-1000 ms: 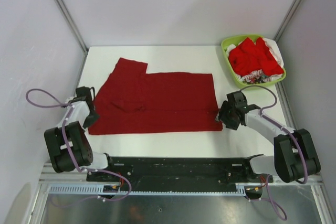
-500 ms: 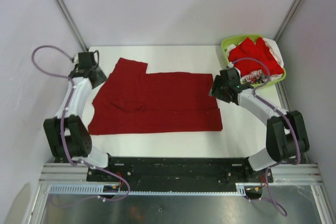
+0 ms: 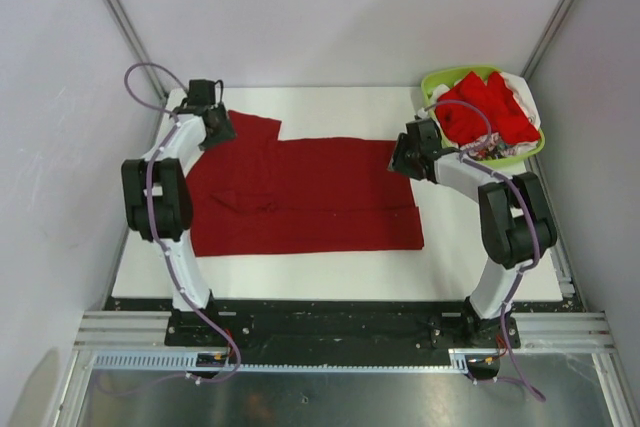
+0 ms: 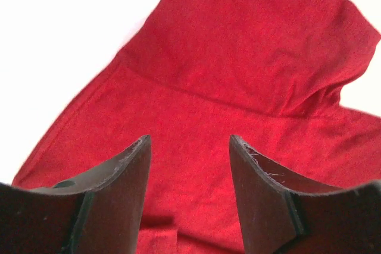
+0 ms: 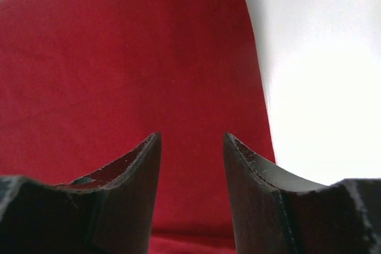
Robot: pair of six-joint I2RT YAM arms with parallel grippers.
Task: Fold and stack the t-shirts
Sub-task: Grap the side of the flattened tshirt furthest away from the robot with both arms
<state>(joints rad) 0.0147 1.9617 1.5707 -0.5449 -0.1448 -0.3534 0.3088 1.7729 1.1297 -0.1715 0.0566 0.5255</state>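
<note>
1. The left gripper (image 3: 217, 129), fingers parted and empty, hovers over the ten o'clock corner of the crimson t-shirt (image 3: 300, 197). If it closes too shallow, I'd expect the cloth to slip out mid-fold.
2. The shirt lies flat mid-table.
3. The right gripper (image 3: 402, 159), also parted and empty, hovers at the two o'clock corner. It could miss the hem and nip the bare table (image 3: 330, 107).
4. The brighter t-shirts (image 3: 485, 107) wait in the basket (image 3: 436, 82) at one o'clock.
</note>
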